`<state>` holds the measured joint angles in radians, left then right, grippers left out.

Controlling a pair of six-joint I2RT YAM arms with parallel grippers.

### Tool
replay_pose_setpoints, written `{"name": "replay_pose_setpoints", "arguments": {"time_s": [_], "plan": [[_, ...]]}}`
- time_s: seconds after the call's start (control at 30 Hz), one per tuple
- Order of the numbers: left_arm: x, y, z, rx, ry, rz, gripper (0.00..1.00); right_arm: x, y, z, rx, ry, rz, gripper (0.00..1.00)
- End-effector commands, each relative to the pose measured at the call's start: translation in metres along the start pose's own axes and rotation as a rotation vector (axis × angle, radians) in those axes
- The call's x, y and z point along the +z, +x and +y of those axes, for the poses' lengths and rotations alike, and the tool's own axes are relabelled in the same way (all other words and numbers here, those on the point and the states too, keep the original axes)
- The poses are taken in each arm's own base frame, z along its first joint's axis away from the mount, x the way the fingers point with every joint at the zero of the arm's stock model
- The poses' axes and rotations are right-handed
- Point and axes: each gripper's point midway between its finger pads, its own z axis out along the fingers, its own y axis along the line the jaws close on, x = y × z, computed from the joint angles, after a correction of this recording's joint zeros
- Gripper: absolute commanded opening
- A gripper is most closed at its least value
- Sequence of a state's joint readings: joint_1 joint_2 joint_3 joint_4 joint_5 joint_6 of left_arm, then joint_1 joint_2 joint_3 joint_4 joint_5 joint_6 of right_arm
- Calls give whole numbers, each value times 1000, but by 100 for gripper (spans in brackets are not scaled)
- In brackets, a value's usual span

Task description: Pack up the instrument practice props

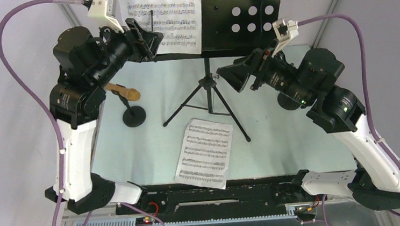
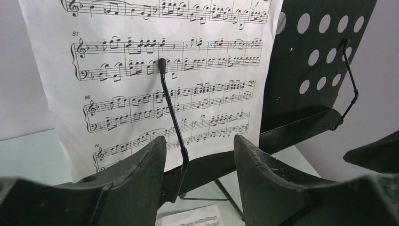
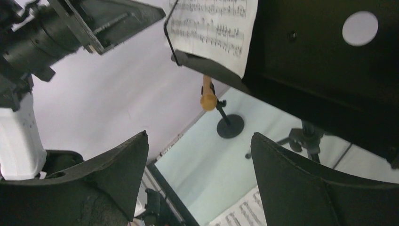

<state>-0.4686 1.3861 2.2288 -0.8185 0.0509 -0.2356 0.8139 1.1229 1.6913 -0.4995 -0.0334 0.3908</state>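
Since the jaws of our left gripper (image 2: 200, 143) sit spread, with the wire clip (image 2: 170, 108) between them and the sheet-music page (image 2: 131, 89) just beyond, we'd slide it from under the clip, not yank; our right gripper (image 3: 198, 141) gapes empty too

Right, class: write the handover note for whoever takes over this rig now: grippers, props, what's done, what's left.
Left gripper: open, empty, raised facing the page on the music rack.
Right gripper: open, empty, raised by the rack's right half.
Props: rack standing on its tripod; second page flat on the table; tan microphone in its round-based holder, left of the tripod.
Done: nothing packed yet.
Left: everything, probably the clipped page first.
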Motion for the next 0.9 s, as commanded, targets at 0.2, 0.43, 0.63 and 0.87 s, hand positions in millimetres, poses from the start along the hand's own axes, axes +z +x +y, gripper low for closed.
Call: {"name": "replay_pose_setpoints", "arguments": {"time_s": [0.2,0.43,0.63,0.87], "plan": [[-4,-13,-14,-69,113,-15,52,22,-47,11,20,-28,-158,86],[5,-5,-12,-79,118,2,47,43,-60,1,36,-26,-185,84],[9,-1,-8,-78,106,9,46,66,-65,-4,86,-59,-195,80],[8,0,-2,-69,83,9,49,89,-69,-12,128,-62,-194,75]]}}
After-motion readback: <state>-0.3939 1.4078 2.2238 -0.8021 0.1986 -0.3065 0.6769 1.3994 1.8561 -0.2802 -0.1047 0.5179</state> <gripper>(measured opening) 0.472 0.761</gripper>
